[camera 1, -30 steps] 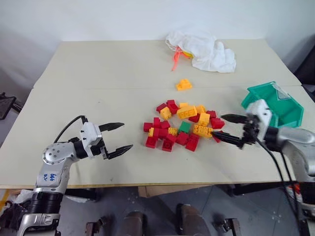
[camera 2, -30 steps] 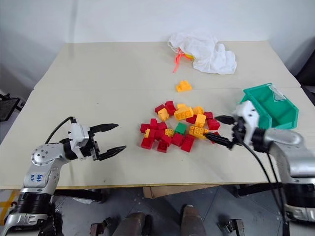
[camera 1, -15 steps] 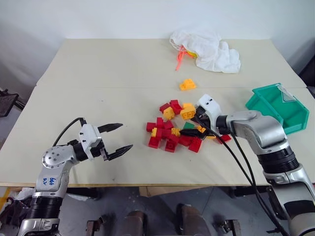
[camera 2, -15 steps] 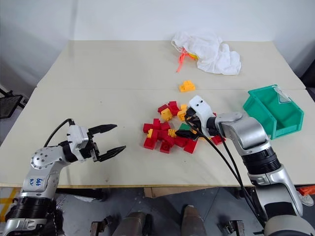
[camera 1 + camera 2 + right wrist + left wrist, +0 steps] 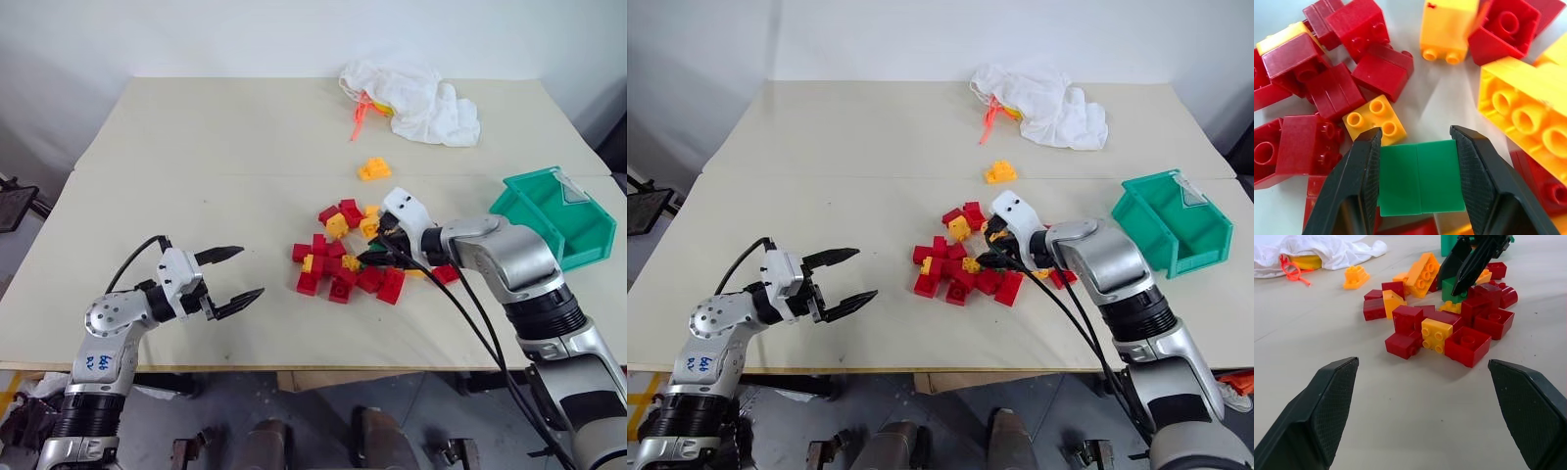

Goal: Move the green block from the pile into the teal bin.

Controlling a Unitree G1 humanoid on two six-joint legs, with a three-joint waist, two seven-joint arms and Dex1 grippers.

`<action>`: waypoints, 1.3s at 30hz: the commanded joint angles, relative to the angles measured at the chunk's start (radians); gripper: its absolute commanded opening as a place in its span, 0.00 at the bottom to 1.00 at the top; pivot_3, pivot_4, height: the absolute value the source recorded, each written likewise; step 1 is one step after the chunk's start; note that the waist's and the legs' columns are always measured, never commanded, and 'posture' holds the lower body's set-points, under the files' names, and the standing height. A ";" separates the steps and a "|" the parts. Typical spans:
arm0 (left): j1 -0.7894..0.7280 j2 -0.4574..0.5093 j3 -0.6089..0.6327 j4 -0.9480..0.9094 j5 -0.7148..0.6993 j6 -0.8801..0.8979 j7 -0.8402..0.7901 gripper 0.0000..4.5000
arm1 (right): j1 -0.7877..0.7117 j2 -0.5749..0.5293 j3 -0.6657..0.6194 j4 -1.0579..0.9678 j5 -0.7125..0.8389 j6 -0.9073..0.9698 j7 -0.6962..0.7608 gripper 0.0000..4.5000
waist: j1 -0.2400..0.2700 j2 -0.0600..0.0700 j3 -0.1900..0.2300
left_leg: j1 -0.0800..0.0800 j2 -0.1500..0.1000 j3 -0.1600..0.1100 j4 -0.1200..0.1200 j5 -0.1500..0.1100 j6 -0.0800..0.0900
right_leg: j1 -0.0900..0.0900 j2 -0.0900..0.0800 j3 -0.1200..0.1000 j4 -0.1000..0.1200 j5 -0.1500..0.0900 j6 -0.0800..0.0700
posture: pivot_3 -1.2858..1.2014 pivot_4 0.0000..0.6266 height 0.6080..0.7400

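Since a second ago the right arm has swung in from beside the bin to the middle of the pile, and its fingers have narrowed from a wide spread. The right gripper (image 5: 1418, 183) now has its two black fingers clamped on opposite flat sides of the small, squarish green plastic brick (image 5: 1421, 177), which sits between the pads with no gap on either side. The brick is still down among the pile (image 5: 358, 257) of loose red and yellow-orange studded plastic bricks, with a small yellow-orange four-stud brick (image 5: 1377, 119) just beside it and a long yellow-orange brick (image 5: 1520, 115) close on its other side. In the head views the right gripper points down and towards the robot's left into the heap.

The left gripper (image 5: 235, 272) hangs over bare table well to the left of the pile, level, its fingers spread wide with nothing between them; it has not shifted.

The teal-green plastic storage bin (image 5: 549, 211) with its sloped cut-away front stands near the right edge of the pale beige table (image 5: 196, 157), apart from the pile. A lone yellow-orange brick (image 5: 372, 168) lies beyond the heap, and a crumpled white cloth (image 5: 421, 93) with an orange cord lies at the far side.
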 commanded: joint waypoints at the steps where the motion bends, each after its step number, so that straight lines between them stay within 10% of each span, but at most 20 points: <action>1: -0.023 -0.007 -0.005 -0.015 -0.002 -0.009 -0.005 1.00 | 0.021 -0.008 -0.084 -0.009 0.017 -0.051 0.003 0.41 | 0.001 0.000 0.000 | 0.000 0.000 0.000 0.000 0.000 0.000 | 0.000 0.000 0.000 0.000 0.000 0.000 | 0.52 0.24 1.00; 17: -0.153 -0.204 -0.102 -0.066 -0.045 0.068 0.049 1.00 | 0.259 -0.139 -0.794 0.012 0.076 -0.416 -0.198 0.41 | 0.007 0.000 0.000 | 0.000 0.000 0.003 0.000 0.000 0.001 | 0.001 -0.001 -0.001 0.000 0.000 0.001 | 0.52 0.24 1.00; 29: -0.209 -0.228 -0.112 -0.027 -0.030 0.068 0.031 1.00 | 0.231 -0.202 -0.800 0.380 -0.037 -0.578 -0.360 0.41 | 0.000 0.000 0.000 | 0.004 0.001 0.014 0.000 0.001 0.002 | 0.000 0.000 0.003 0.001 0.001 0.001 | 0.52 0.24 1.00; 37: -0.180 -0.208 -0.100 -0.056 -0.037 0.083 0.037 1.00 | 0.239 -0.198 -0.799 0.390 -0.005 -0.760 -0.288 0.98 | 0.001 0.000 0.000 | 0.004 0.001 0.013 0.000 0.001 0.002 | 0.000 -0.001 0.003 0.001 0.001 0.002 | 0.52 0.24 1.00; 39: -0.171 -0.189 -0.089 -0.055 -0.035 0.086 0.034 1.00 | 0.256 -0.170 -0.817 0.339 0.052 -0.867 -0.198 0.99 | 0.000 0.000 0.000 | 0.004 0.001 0.013 0.000 0.001 0.002 | 0.000 -0.001 0.003 0.000 0.001 0.002 | 0.52 0.24 1.00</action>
